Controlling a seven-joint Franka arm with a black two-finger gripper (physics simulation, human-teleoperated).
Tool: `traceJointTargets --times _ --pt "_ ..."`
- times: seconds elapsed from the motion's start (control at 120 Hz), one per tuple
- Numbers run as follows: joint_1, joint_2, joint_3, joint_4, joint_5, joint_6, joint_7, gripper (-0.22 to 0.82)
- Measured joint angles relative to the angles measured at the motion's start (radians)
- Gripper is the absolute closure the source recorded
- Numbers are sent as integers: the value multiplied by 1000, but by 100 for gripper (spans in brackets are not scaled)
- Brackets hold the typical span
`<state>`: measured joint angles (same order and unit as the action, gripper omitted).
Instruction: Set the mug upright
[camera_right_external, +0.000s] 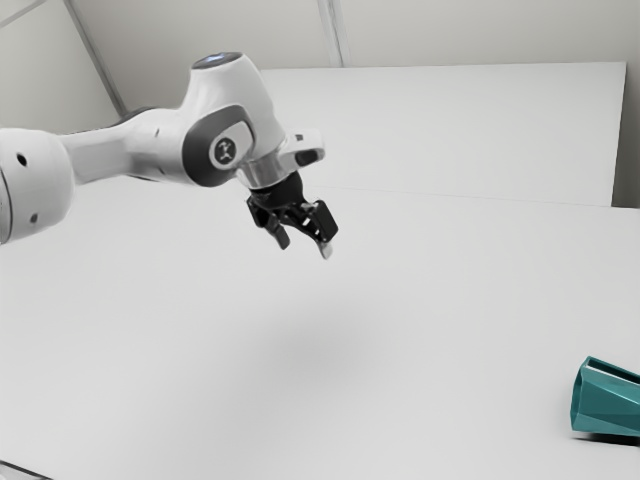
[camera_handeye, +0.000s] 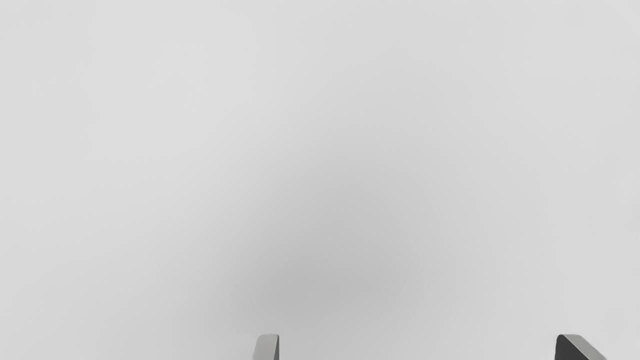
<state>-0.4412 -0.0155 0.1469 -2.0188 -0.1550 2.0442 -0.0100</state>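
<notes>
Gripper: black (camera_right_external: 304, 248), raised above the table (camera_right_external: 420, 300); it tilts, its tips pointing down and toward the exterior view's right.
Fingers: spread wide (camera_handeye: 267, 347), with a broad gap and nothing pinched between them; their tips look grey with dark inner sides in the wrist view.
Mug: teal, faceted (camera_right_external: 605, 402), resting on the table well apart from the gripper, lower in the exterior view and toward that view's right. It appears to lie on its side. The frame edge cuts it off; which end is the mouth cannot be told, nor can a handle be made out.
Mug contact: none with the gripper.
Arm: white with grey joint covers (camera_right_external: 160, 140), reaching the gripper from the exterior view's left.
Table: white and plain, extending below the gripper and to either side of it.
Shadow: soft and grey (camera_right_external: 310, 335), on the table below the gripper; the wrist view also shows a soft dark patch ahead of the fingers.
Panel: pale, upright (camera_right_external: 450, 130), behind the gripper.
Corner item: dark-edged (camera_right_external: 15, 474), well apart from the gripper, at the exterior view's lower left; identity cannot be told.
</notes>
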Motion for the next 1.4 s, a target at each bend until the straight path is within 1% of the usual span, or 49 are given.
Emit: traceJointTargets --times 0.125,0.233,0.367,0.433,0.642,0.8,0.942,1.042,1.217,1.4 --pt "-101 7 7 -44 -96 61 -45 0" --pt "-188 16 8 -55 -161 106 -78 0" --pt "-292 60 8 -55 -219 142 -108 0" --pt "-325 86 7 -52 -239 158 -120 0" --pt "-321 139 4 -48 -295 208 -147 0" --pt "-368 157 2 -51 -349 254 -158 0" --pt "-397 201 0 -41 -432 304 -153 0" --pt "-418 232 -6 0 -473 335 -141 0" --pt "-448 324 -14 69 -651 389 -80 0" --pt "-465 367 -16 115 -822 420 15 0"
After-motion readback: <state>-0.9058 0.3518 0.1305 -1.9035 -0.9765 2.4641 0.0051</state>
